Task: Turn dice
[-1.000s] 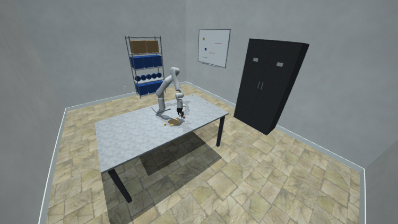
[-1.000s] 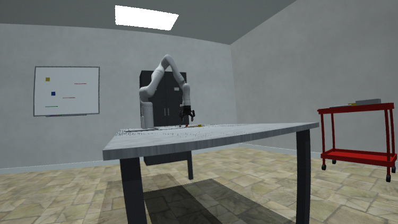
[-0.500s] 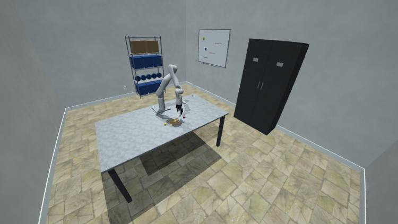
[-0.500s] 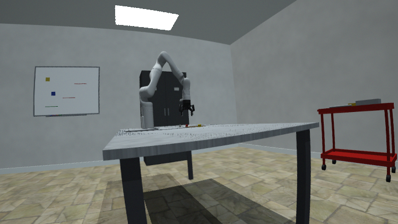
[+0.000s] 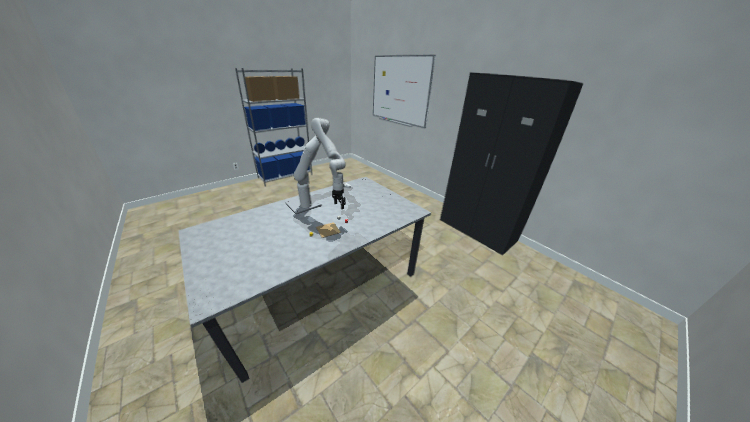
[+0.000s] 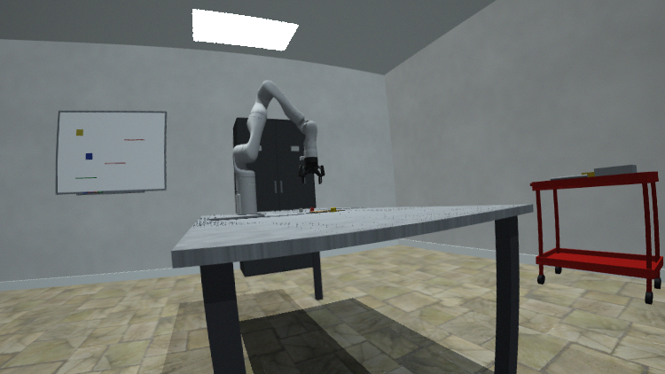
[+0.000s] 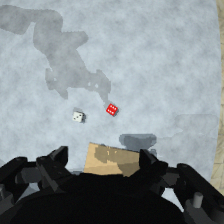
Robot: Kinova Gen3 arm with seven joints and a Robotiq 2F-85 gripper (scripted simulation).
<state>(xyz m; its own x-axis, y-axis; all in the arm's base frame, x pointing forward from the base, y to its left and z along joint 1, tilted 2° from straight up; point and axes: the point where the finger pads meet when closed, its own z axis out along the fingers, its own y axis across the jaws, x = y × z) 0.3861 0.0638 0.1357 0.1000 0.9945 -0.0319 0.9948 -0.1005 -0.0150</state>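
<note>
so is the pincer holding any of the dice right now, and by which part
Nothing is held. The pincer hangs open above the table, and the red die and white die lie on the table.

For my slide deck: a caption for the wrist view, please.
Open gripper above the table: red die and white die off the tan mat.

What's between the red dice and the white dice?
Nothing but bare table top: in the wrist view, the red die and the white die sit apart with only gray surface between them.
</note>
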